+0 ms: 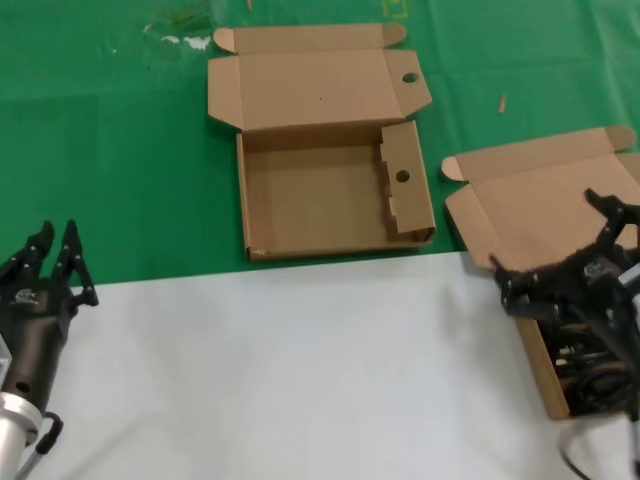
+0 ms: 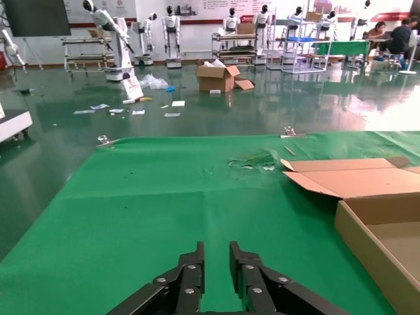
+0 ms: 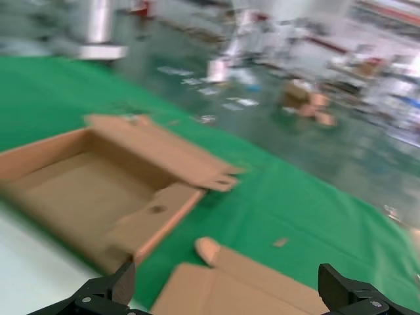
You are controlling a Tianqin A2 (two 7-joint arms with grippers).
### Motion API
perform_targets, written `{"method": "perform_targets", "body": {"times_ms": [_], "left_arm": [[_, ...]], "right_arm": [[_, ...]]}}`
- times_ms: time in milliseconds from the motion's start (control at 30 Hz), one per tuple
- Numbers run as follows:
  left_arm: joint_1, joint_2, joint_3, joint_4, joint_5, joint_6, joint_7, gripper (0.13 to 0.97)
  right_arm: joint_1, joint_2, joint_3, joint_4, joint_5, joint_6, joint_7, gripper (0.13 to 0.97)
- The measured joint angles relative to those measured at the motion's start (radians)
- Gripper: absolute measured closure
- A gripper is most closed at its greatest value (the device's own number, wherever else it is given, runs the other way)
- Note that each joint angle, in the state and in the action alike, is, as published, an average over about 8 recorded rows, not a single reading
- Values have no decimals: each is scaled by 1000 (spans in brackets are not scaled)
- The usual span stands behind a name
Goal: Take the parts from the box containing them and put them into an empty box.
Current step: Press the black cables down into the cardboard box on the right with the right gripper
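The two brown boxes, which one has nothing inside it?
The box with round holes, in the middle on the green cloth, is bare inside. The plain-lidded box, under the right gripper, holds the black cords.

I see plain brown cardboard, matt and unprinted, on the open box with round holes (image 1: 330, 190) and on the plain-lidded box (image 1: 540, 215) beside it. The cords (image 1: 590, 365) in that second box look like black rubbery plastic with a dull sheen. Both my grippers, left (image 1: 50, 262) and right (image 1: 560, 275), look like matt black hard plastic; a bright metal collar (image 1: 18, 415) shows on the left arm. The green mat (image 1: 120, 150) looks like soft matt cloth, the white tabletop (image 1: 290, 370) smooth, the hall floor (image 2: 216, 111) glossy and reflective
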Motion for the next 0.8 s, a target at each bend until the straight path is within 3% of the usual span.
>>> {"method": "perform_targets", "body": {"times_ms": [167,333,567,800], "left_arm": [[0,0,0,0,0,0,0,867],[0,0,0,0,0,0,0,928],[0,0,0,0,0,0,0,950],[0,0,0,0,0,0,0,957]], "right_arm": [[-63,201,-16,88,-123,-98,165,129],[-90,407,-10,124,-158,-231,221,129],[26,629,-69,83,-138,-449,142,129],[256,704,-200,-4,-163,-667,18,129]]}}
